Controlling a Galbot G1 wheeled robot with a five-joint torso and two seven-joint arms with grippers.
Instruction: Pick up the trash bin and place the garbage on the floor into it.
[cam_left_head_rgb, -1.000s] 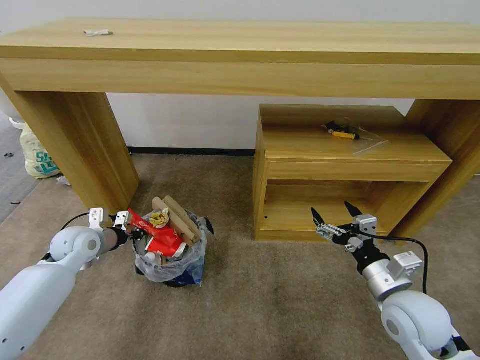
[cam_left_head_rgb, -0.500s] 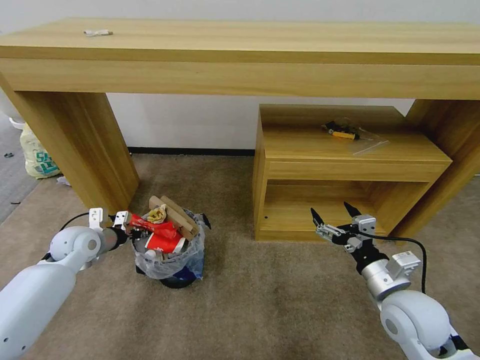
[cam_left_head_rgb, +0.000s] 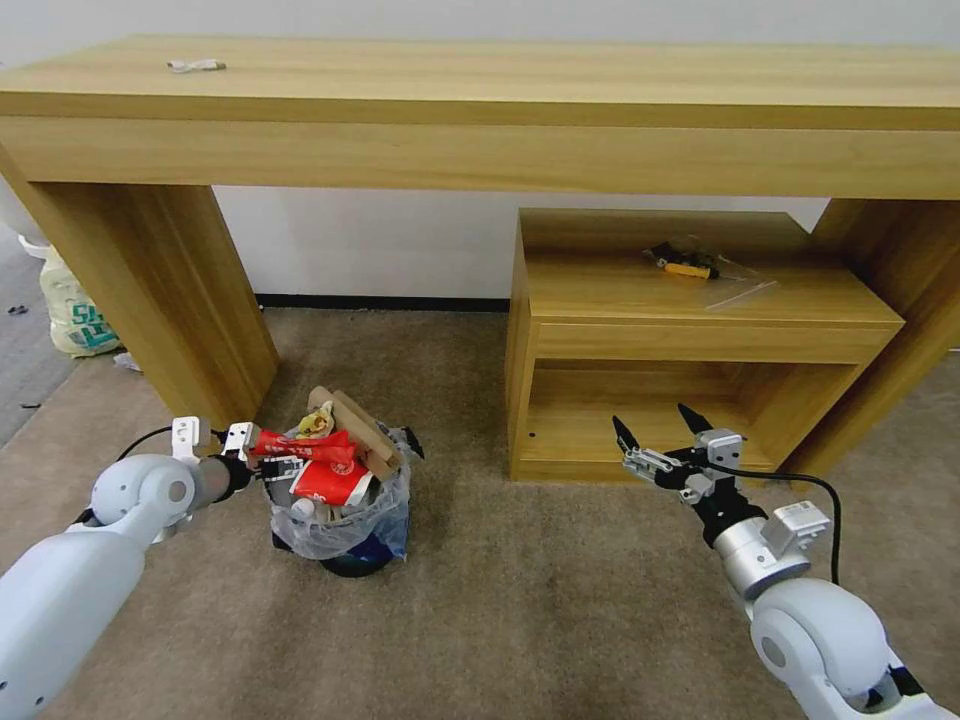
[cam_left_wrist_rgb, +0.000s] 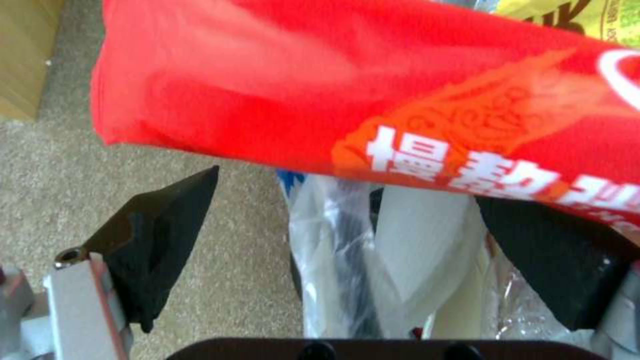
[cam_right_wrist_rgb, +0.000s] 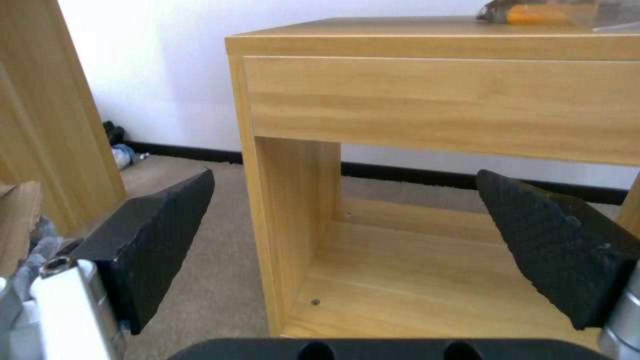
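Trash bin (cam_left_head_rgb: 340, 520) sits on the beige floor (cam_left_head_rgb: 520, 620) beside the bench (cam_left_head_rgb: 150, 290) leg, piled high with garbage: red wrapper (cam_left_head_rgb: 300, 447), cardboard (cam_left_head_rgb: 355, 432), red-white bowl (cam_left_head_rgb: 335, 482). Left end effector (cam_left_head_rgb: 262, 462) at the bin's rim, jaws wide apart straddling the bag edge, gripping nothing. Right end effector (cam_left_head_rgb: 655, 430) hovers wide open and empty before the side cabinet (cam_left_head_rgb: 700, 340). Risk: the overfull load likely spills, or the wrapper slides off, if the bin is tipped or nudged. Wrapper carries white Chinese characters, not fully readable; shopping bag (cam_left_head_rgb: 75, 315) has green lettering, illegible.
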